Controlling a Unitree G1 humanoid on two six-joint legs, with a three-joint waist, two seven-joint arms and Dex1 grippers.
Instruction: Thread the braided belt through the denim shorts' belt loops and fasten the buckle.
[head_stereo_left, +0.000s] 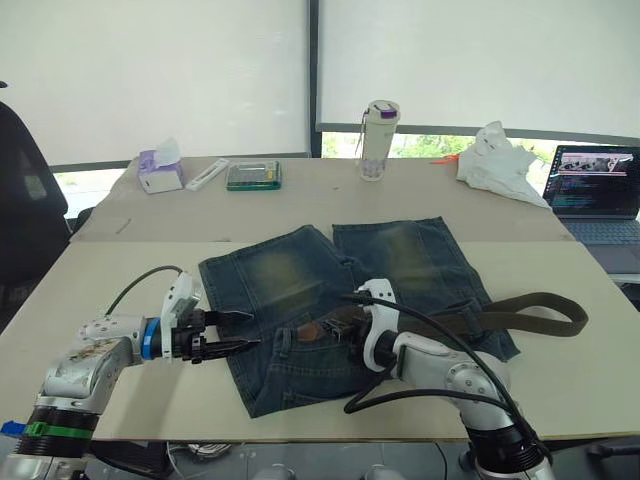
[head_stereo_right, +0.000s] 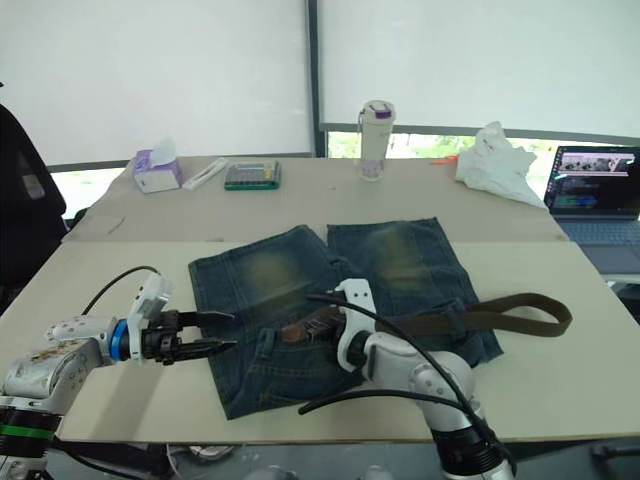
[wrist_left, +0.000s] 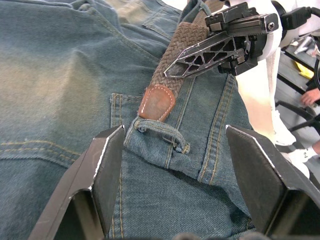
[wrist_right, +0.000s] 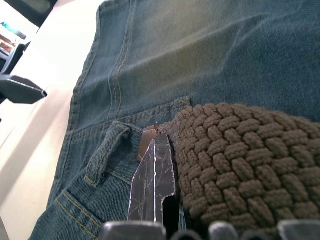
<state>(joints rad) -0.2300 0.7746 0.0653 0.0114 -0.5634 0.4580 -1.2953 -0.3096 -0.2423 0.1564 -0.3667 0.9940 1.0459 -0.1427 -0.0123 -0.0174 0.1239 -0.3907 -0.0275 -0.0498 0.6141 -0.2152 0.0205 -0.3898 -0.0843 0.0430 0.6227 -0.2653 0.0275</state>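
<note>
Belt (head_stereo_left: 530, 312): one brown woven strap lying across one pair of faded denim shorts (head_stereo_left: 300, 275) spread flat on the pale tabletop (head_stereo_left: 120, 290), its far end looping off the shorts' right side. The right tool (head_stereo_left: 337, 331) pinches the belt beside its rounded leather tip (wrist_left: 156, 101), which sits just short of one belt loop (wrist_left: 162, 135). The left tool (head_stereo_left: 243, 331) is spread wide on either side of that loop, holding nothing.

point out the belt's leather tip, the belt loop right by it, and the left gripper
braided belt (wrist_left: 156, 101), left wrist view: on its brown leather tip.
belt loop (wrist_left: 161, 133), left wrist view: on the middle of the denim strip.
left gripper (head_stereo_left: 238, 331), left eye view: midway between its open fingertips.
</note>
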